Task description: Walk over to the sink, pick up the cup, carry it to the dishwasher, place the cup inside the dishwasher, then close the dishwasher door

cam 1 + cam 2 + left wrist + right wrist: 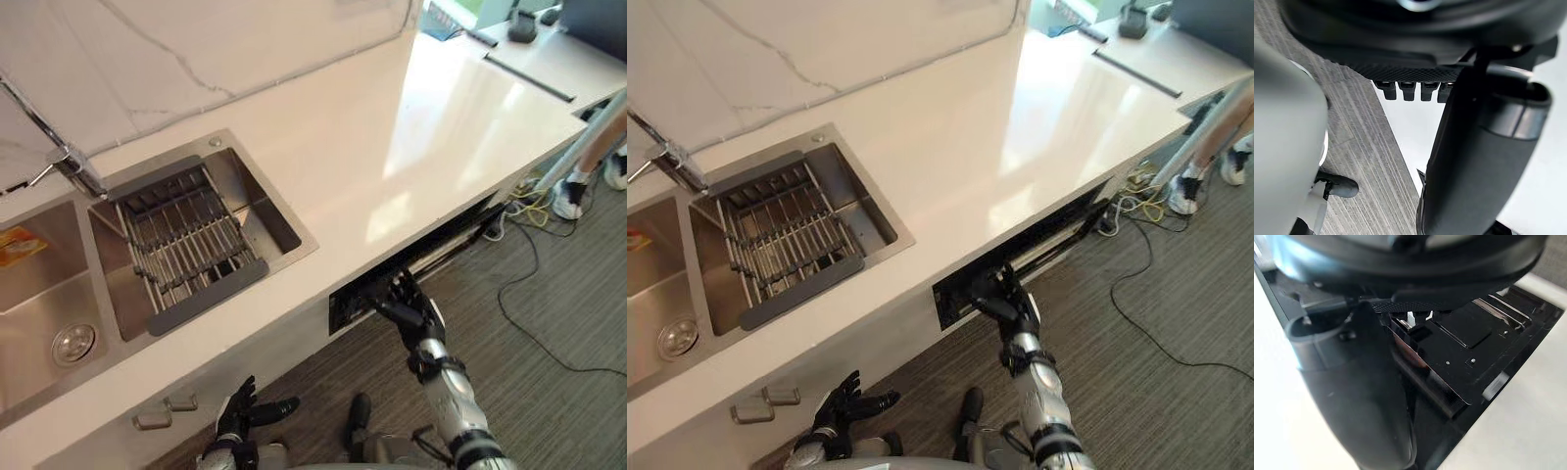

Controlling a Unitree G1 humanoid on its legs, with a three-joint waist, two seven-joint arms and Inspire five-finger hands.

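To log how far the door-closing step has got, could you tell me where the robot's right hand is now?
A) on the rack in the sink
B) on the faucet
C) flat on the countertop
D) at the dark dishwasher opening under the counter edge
D: the right hand is up against the dark dishwasher opening just below the countertop edge, well away from the sink.

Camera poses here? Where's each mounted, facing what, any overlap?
Left eye view: on the head, looking down at counter, sink and dishwasher door; left hand low, right hand at the door.
Right eye view: same scene, offset slightly sideways.
Left wrist view: along its straight fingers toward the floor.
Right wrist view: along its own hand, close on the door's dark top edge.
Shared: eye views and right wrist view all show the door.
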